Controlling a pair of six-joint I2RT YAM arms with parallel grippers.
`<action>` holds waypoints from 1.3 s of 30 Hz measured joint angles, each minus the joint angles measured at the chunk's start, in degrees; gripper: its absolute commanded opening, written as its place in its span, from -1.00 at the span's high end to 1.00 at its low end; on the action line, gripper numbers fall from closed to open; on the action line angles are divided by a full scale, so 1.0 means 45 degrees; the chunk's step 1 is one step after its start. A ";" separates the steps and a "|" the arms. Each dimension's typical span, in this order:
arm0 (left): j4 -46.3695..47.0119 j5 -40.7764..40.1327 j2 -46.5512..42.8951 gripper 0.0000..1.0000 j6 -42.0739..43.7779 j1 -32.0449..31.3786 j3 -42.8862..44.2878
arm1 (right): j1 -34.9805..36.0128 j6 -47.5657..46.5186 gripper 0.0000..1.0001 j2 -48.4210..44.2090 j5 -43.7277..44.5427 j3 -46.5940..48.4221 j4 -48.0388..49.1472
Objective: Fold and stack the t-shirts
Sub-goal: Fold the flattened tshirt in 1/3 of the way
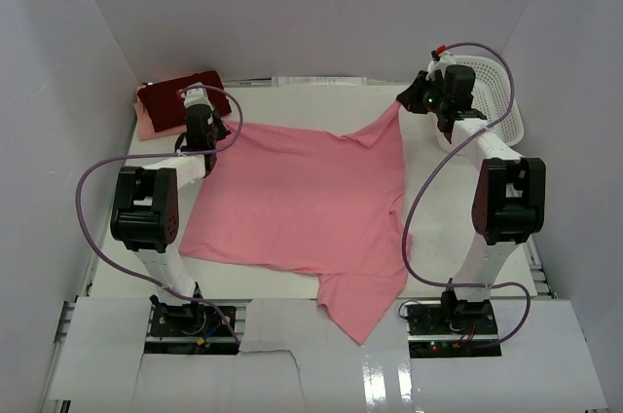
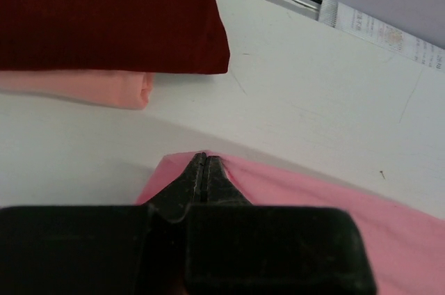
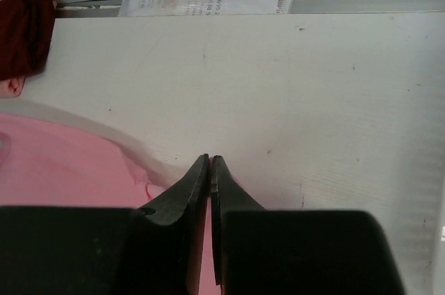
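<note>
1. We see the salmon-pink t-shirt (image 1: 302, 199) spread open and mostly flat across the middle of the table (image 1: 321, 101). One end of it reaches past the near edge, between the two arm bases.
2. The left gripper (image 2: 203, 164) is clenched on the far-left corner of this shirt. In its wrist view the pink cloth rises to a small peak right at the closed fingertips.
3. The right gripper (image 3: 209, 163) is pinched on the far-right corner. From above, that corner is drawn up into a point, and the wrist view shows pink cloth between the fingers.
4. The dark maroon-red t-shirt (image 1: 180, 96) lies folded in the far-left corner of the table. It sits on top of the pale peach-pink t-shirt (image 2: 83, 86), whose folded edge shows beneath it. We find this stack just beyond the left gripper, with a strip of bare table between it and the salmon-pink cloth.
5. A white mesh basket (image 1: 492, 92) stands at the far right, beside the right arm's wrist.
6. A printed label strip (image 3: 205, 1) runs along the table's far edge.
</note>
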 measured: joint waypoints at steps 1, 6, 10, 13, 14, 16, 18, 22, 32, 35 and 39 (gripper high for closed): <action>0.0019 0.0044 0.0053 1.00 0.0029 0.0000 0.0097 | 0.0000 0.0044 0.85 0.0141 -0.0117 0.0151 0.0000; 0.0199 0.0355 0.0078 1.00 0.0078 0.0000 0.0520 | 0.0000 0.0272 0.85 0.0389 -0.0617 0.0379 -0.0005; 0.0359 0.0500 0.0078 1.00 0.0185 0.0000 0.0690 | 0.0000 0.0296 0.85 0.0384 -0.0792 0.0374 0.0005; 0.0355 0.0563 0.0078 1.00 0.0291 0.0000 0.0704 | 0.0000 0.0287 0.85 0.0253 -0.0801 0.0257 0.0005; 0.0350 0.0593 0.0078 1.00 0.0321 0.0000 0.0704 | 0.0000 0.0287 0.85 0.0141 -0.0811 0.0185 -0.0029; 0.0355 0.0651 0.0078 1.00 0.0374 0.0000 0.0704 | 0.0000 0.0287 0.85 -0.0165 -0.0845 -0.0039 -0.0044; 0.0355 0.0714 0.0073 1.00 0.0418 0.0000 0.0704 | 0.0000 0.0287 0.85 -0.0573 -0.0889 -0.0301 -0.0073; 0.0379 0.0840 0.0019 1.00 0.0515 0.0000 0.0573 | 0.0000 0.0287 0.85 -0.1530 -0.0957 -0.0889 -0.0092; 0.0403 0.1001 -0.0068 1.00 0.0656 0.0000 -0.0214 | 0.0010 0.0306 0.85 -0.3249 -0.1088 -0.2161 -0.0486; 0.0393 0.1161 -0.0068 1.00 0.0661 0.0000 -0.0243 | 0.0044 0.0321 0.85 -0.3468 -0.1078 -0.2545 -0.0665; 0.0442 0.1180 -0.0219 1.00 0.0656 0.0000 -0.0471 | 0.0112 0.0321 0.85 -0.3750 -0.1064 -0.3113 -0.0758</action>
